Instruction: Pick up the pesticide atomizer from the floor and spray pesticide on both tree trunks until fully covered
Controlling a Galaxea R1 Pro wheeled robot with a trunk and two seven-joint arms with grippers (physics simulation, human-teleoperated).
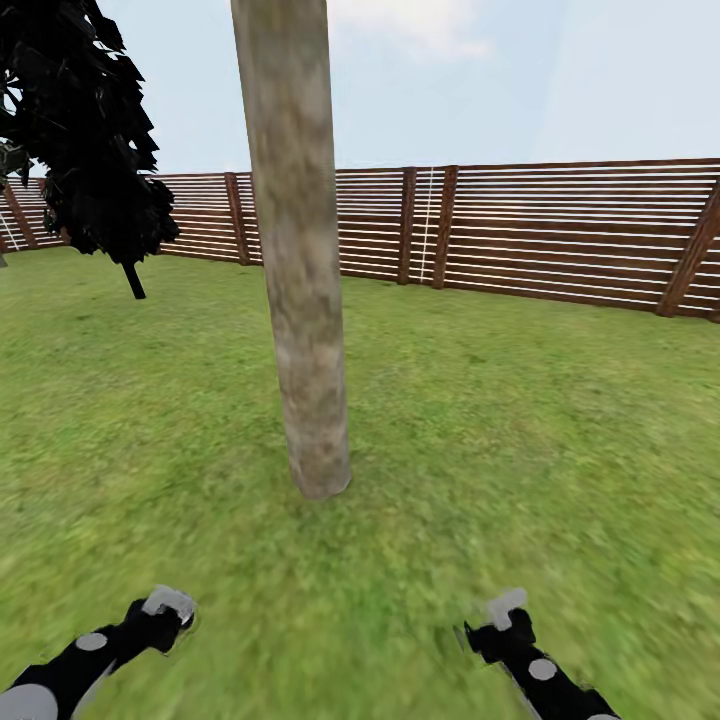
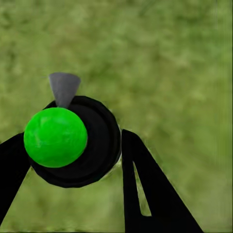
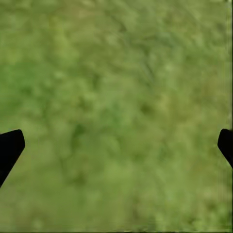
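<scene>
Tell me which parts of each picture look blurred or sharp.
Head view: the tree trunk and fence read fairly sharp, while the grass smears toward the bottom edge. Left wrist view: the atomizer is crisp, lawn soft. Right wrist view: grass blurred throughout.

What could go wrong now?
The round atomizer sits between the left gripper's fingers and might slip out. It hangs low over the grass, so spray could miss the trunk ahead. The trunk rises out of the picture, so its upper part may stay uncovered.
</scene>
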